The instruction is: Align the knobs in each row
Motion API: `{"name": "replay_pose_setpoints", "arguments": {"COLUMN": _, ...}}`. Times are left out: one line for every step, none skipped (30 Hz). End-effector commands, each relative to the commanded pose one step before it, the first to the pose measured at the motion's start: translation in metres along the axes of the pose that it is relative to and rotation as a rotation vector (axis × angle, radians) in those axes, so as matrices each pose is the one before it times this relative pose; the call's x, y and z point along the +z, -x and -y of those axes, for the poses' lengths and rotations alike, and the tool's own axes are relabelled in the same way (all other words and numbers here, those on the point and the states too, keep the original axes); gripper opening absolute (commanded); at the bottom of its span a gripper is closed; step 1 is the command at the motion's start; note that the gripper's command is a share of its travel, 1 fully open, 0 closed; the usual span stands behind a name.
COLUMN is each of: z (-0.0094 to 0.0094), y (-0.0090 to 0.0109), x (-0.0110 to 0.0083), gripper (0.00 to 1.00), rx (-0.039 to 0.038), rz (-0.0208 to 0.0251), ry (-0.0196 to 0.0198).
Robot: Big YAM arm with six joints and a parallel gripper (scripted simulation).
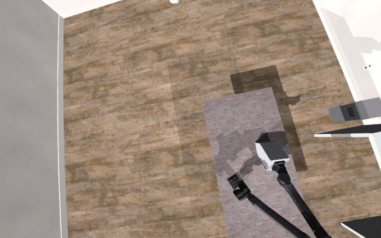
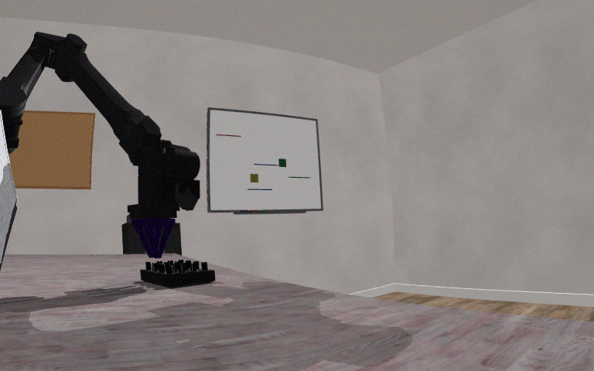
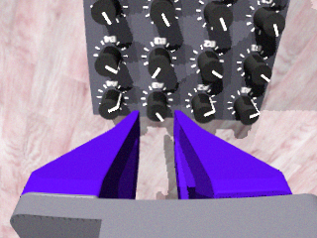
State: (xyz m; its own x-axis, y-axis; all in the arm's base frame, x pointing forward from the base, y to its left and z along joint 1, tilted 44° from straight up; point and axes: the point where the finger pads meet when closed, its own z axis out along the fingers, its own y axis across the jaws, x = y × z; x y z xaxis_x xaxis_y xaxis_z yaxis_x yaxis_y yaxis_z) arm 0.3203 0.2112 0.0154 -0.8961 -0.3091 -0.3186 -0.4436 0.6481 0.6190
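Observation:
The black knob box (image 1: 233,181) (image 2: 192,279) (image 3: 136,74) stands on the table with row A nearest my gripper. My gripper (image 2: 155,256) (image 3: 157,120) is open by a narrow gap and empty. In the wrist view its tips lie either side of knob A3 (image 3: 158,110); in the exterior view they hang above the knobs. A3's line points lower right; those of A4 (image 3: 110,102), A2 (image 3: 202,107) and A1 (image 3: 245,109) point right. B3 (image 3: 158,61) points lower left; B4, B2 and B1 point lower right. Row C's lines all point down, slightly right. Row D is out of view.
In the top view a white box with a dark top (image 1: 274,149) stands to the right of the knob box, at the end of a second dark jointed shape (image 1: 300,200). A white object fills the left edge in the exterior view. The table's (image 1: 241,112) left edge is close to the knob box.

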Motion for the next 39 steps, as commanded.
{"name": "replay_pose_setpoints", "arguments": {"z": -0.00141, "y": 0.00144, "x": 0.00523, "gripper": 0.19, "rx": -0.00049, "rz": -0.00185, "ry": 0.00071}}
{"name": "replay_pose_setpoints", "arguments": {"z": 0.00001, "y": -0.00076, "x": 0.00044, "gripper": 0.19, "rx": 0.00185, "rz": -0.00209, "ry": 0.00013}}
{"name": "replay_pose_setpoints", "arguments": {"z": 0.00001, "y": -0.00063, "x": 0.00037, "gripper": 0.19, "rx": 0.00153, "rz": -0.00173, "ry": 0.00013}}
{"name": "replay_pose_setpoints", "arguments": {"z": -0.00014, "y": 0.00012, "x": 0.00010, "gripper": 0.19, "rx": -0.00097, "rz": 0.00089, "ry": 0.00001}}
{"name": "replay_pose_setpoints", "arguments": {"z": -0.00089, "y": 0.00107, "x": -0.00085, "gripper": 0.19, "rx": -0.00582, "rz": 0.00401, "ry": -0.00014}}
{"name": "replay_pose_setpoints", "arguments": {"z": -0.00024, "y": 0.00068, "x": -0.00096, "gripper": 0.19, "rx": -0.00202, "rz": 0.00294, "ry": -0.00046}}
{"name": "replay_pose_setpoints", "arguments": {"z": 0.00091, "y": -0.00001, "x": -0.00062, "gripper": 0.19, "rx": 0.00266, "rz": 0.00101, "ry": -0.00096}}
{"name": "replay_pose_setpoints", "arguments": {"z": 0.00038, "y": -0.00036, "x": 0.00009, "gripper": 0.19, "rx": 0.00171, "rz": -0.00096, "ry": -0.00020}}
{"name": "replay_pose_setpoints", "arguments": {"z": -0.00005, "y": -0.00047, "x": 0.00022, "gripper": 0.19, "rx": 0.00074, "rz": -0.00174, "ry": 0.00023}}
{"name": "replay_pose_setpoints", "arguments": {"z": -0.00003, "y": -0.00009, "x": 0.00008, "gripper": 0.19, "rx": -0.00030, "rz": -0.00034, "ry": 0.00016}}
{"name": "replay_pose_setpoints", "arguments": {"z": 0.00000, "y": 0.00000, "x": 0.00001, "gripper": 0.19, "rx": -0.00011, "rz": 0.00000, "ry": 0.00000}}
{"name": "replay_pose_setpoints", "arguments": {"z": 0.00000, "y": 0.00000, "x": 0.00000, "gripper": 0.19, "rx": -0.00005, "rz": -0.00001, "ry": 0.00000}}
{"name": "replay_pose_setpoints", "arguments": {"z": 0.00000, "y": 0.00000, "x": 0.00000, "gripper": 0.19, "rx": 0.00000, "rz": 0.00000, "ry": 0.00000}}
{"name": "replay_pose_setpoints", "arguments": {"z": 0.00000, "y": 0.00000, "x": 0.00000, "gripper": 0.19, "rx": 0.00000, "rz": 0.00000, "ry": 0.00000}}
{"name": "replay_pose_setpoints", "arguments": {"z": 0.00000, "y": 0.00000, "x": 0.00000, "gripper": 0.19, "rx": 0.00000, "rz": 0.00000, "ry": 0.00000}}
{"name": "replay_pose_setpoints", "arguments": {"z": 0.00000, "y": 0.00000, "x": 0.00000, "gripper": 0.19, "rx": 0.00001, "rz": -0.00001, "ry": 0.00000}}
{"name": "replay_pose_setpoints", "arguments": {"z": 0.00000, "y": 0.00000, "x": 0.00000, "gripper": 0.19, "rx": 0.00000, "rz": 0.00000, "ry": 0.00000}}
{"name": "replay_pose_setpoints", "arguments": {"z": 0.00000, "y": 0.00000, "x": 0.00000, "gripper": 0.19, "rx": 0.00000, "rz": 0.00000, "ry": 0.00000}}
{"name": "replay_pose_setpoints", "arguments": {"z": 0.00000, "y": 0.00000, "x": 0.00000, "gripper": 0.19, "rx": 0.00000, "rz": 0.00000, "ry": 0.00000}}
{"name": "replay_pose_setpoints", "arguments": {"z": 0.00000, "y": 0.00000, "x": 0.00000, "gripper": 0.19, "rx": 0.00000, "rz": -0.00001, "ry": 0.00000}}
{"name": "replay_pose_setpoints", "arguments": {"z": 0.00000, "y": 0.00000, "x": 0.00000, "gripper": 0.19, "rx": 0.00000, "rz": 0.00000, "ry": 0.00000}}
{"name": "replay_pose_setpoints", "arguments": {"z": 0.00000, "y": 0.00000, "x": 0.00000, "gripper": 0.19, "rx": 0.00000, "rz": 0.00000, "ry": 0.00000}}
{"name": "replay_pose_setpoints", "arguments": {"z": 0.00000, "y": 0.00000, "x": 0.00000, "gripper": 0.19, "rx": 0.00000, "rz": 0.00000, "ry": 0.00000}}
{"name": "replay_pose_setpoints", "arguments": {"z": 0.00000, "y": 0.00000, "x": 0.00000, "gripper": 0.19, "rx": 0.00000, "rz": 0.00000, "ry": 0.00000}}
{"name": "replay_pose_setpoints", "arguments": {"z": 0.00000, "y": 0.00000, "x": 0.00000, "gripper": 0.19, "rx": 0.00000, "rz": 0.00000, "ry": 0.00000}}
{"name": "replay_pose_setpoints", "arguments": {"z": 0.00000, "y": 0.00000, "x": 0.00000, "gripper": 0.19, "rx": 0.00000, "rz": 0.00000, "ry": 0.00000}}
{"name": "replay_pose_setpoints", "arguments": {"z": 0.00000, "y": 0.00000, "x": 0.00000, "gripper": 0.19, "rx": 0.00000, "rz": 0.00000, "ry": 0.00000}}
{"name": "replay_pose_setpoints", "arguments": {"z": 0.00000, "y": 0.00000, "x": 0.00000, "gripper": 0.19, "rx": 0.00000, "rz": 0.00000, "ry": 0.00000}}
{"name": "replay_pose_setpoints", "arguments": {"z": 0.00000, "y": 0.00000, "x": 0.00000, "gripper": 0.19, "rx": 0.00000, "rz": 0.00000, "ry": 0.00000}}
{"name": "replay_pose_setpoints", "arguments": {"z": 0.00000, "y": 0.00000, "x": 0.00000, "gripper": 0.19, "rx": 0.00000, "rz": 0.00000, "ry": 0.00000}}
{"name": "replay_pose_setpoints", "arguments": {"z": 0.00000, "y": 0.00000, "x": 0.00000, "gripper": 0.19, "rx": 0.00000, "rz": 0.00000, "ry": 0.00000}}
{"name": "replay_pose_setpoints", "arguments": {"z": 0.00000, "y": 0.00000, "x": 0.00000, "gripper": 0.19, "rx": 0.00000, "rz": 0.00000, "ry": 0.00000}}
{"name": "replay_pose_setpoints", "arguments": {"z": 0.00000, "y": 0.00000, "x": 0.00000, "gripper": 0.19, "rx": 0.00000, "rz": 0.00000, "ry": 0.00000}}
{"name": "replay_pose_setpoints", "arguments": {"z": 0.00000, "y": 0.00000, "x": 0.00000, "gripper": 0.19, "rx": 0.00000, "rz": 0.00000, "ry": 0.00000}}
{"name": "replay_pose_setpoints", "arguments": {"z": 0.00000, "y": 0.00000, "x": 0.00000, "gripper": 0.19, "rx": 0.00000, "rz": 0.00000, "ry": 0.00000}}
{"name": "replay_pose_setpoints", "arguments": {"z": 0.00000, "y": 0.00000, "x": 0.00000, "gripper": 0.19, "rx": 0.00000, "rz": 0.00000, "ry": 0.00000}}
{"name": "replay_pose_setpoints", "arguments": {"z": 0.00000, "y": 0.00000, "x": 0.00000, "gripper": 0.19, "rx": 0.00000, "rz": 0.00000, "ry": 0.00000}}
{"name": "replay_pose_setpoints", "arguments": {"z": 0.00000, "y": 0.00000, "x": 0.00000, "gripper": 0.19, "rx": 0.00000, "rz": 0.00000, "ry": 0.00000}}
{"name": "replay_pose_setpoints", "arguments": {"z": 0.00000, "y": 0.00000, "x": 0.00000, "gripper": 0.19, "rx": 0.00000, "rz": 0.00000, "ry": 0.00000}}
